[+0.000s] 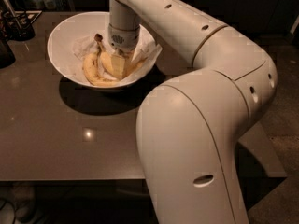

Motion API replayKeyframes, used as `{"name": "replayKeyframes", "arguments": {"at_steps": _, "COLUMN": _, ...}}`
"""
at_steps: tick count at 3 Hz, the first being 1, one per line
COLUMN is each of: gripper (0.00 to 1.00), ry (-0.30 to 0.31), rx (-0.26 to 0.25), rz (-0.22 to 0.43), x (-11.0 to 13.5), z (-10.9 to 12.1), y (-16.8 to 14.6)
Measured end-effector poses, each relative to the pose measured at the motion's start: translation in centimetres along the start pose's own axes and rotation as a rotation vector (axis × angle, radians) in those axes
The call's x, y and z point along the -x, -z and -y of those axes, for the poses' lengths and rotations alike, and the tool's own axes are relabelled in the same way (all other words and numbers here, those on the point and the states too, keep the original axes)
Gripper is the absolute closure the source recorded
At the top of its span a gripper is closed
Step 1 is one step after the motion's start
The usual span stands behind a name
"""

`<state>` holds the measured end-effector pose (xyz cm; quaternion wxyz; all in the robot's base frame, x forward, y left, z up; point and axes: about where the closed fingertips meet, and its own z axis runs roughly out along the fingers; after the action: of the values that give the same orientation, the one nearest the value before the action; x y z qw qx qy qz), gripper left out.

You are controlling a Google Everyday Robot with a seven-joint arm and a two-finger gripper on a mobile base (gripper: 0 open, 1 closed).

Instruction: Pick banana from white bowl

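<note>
The white bowl point(65, 31) stands at the back left of the brown table. In it lies the banana point(89, 71), curved and yellow. Another banana point(110, 62) lies just right of it, partly under the gripper. My gripper point(121, 65) reaches straight down into the bowl from above, onto the bananas at the bowl's middle right. Its wrist hides what lies beneath. My large white arm fills the right half of the view.
Crumpled white paper point(84, 45) lines the bowl under the fruit. Dark items, a holder with utensils point(16, 24) and a dark object point(4, 52), stand at the table's far left. The table's front edge point(70, 177) runs across the lower left.
</note>
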<state>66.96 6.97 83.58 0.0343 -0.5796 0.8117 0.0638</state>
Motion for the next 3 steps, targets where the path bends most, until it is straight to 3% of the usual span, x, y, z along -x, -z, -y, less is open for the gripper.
{"name": "replayKeyframes", "arguments": {"at_steps": 3, "gripper": 1.0, "ry": 0.03, "rx": -0.017, "rz": 0.049, "x": 0.4, "z": 0.2, "y": 2.2}}
